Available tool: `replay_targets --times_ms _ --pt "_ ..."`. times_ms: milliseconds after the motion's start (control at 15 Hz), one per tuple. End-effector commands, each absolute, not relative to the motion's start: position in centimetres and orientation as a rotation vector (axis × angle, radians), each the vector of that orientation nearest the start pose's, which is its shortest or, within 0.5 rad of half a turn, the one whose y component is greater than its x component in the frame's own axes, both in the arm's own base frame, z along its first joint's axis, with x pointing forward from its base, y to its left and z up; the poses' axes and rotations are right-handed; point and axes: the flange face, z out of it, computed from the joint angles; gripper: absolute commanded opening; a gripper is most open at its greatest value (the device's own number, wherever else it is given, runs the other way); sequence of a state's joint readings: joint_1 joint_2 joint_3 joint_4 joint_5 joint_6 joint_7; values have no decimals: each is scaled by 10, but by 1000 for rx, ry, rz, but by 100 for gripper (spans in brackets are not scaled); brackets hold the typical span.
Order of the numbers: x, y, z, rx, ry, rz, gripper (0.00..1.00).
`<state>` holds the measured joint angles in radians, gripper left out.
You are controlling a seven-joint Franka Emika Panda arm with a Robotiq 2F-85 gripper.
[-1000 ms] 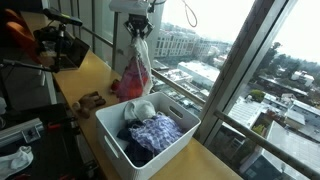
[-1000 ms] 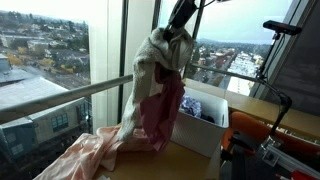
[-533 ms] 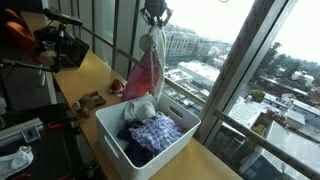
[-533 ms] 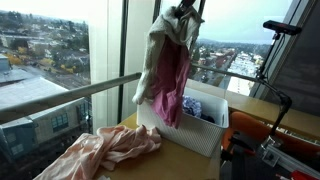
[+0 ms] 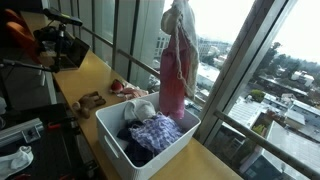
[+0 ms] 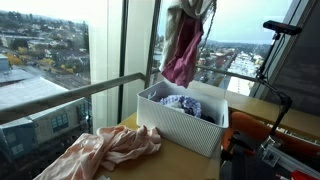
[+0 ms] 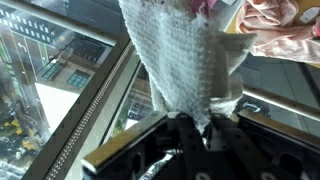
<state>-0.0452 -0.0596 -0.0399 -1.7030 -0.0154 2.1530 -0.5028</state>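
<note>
Beneath the hanging pink cloth (image 5: 177, 62), a white bin (image 5: 118, 148) holds clothes (image 5: 153, 131).

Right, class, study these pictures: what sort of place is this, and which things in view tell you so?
Probably an upper-floor office or lab in a tall building: tall windows look down on city rooftops, camera gear stands beside the wooden counter, and a white basket of laundry sits there.

The gripper (image 7: 198, 122) has hauled the garment (image 5: 177, 55) well up and sideways. A second ago its tail trailed on the table beside the bin (image 5: 118, 148); now it hangs free, hem above the bin's window-side rim.
</note>
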Motion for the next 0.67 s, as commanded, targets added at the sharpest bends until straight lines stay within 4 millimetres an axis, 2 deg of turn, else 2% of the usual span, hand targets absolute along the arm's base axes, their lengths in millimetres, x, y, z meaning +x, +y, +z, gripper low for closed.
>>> replay_targets --times_ms 0,200,600 --pt "587 -57 645 -3138 -673 -752 3" --pt "596 -59 601 -3131 -672 -665 3" --pt "606 -68 492 -3112 -647 -445 3"
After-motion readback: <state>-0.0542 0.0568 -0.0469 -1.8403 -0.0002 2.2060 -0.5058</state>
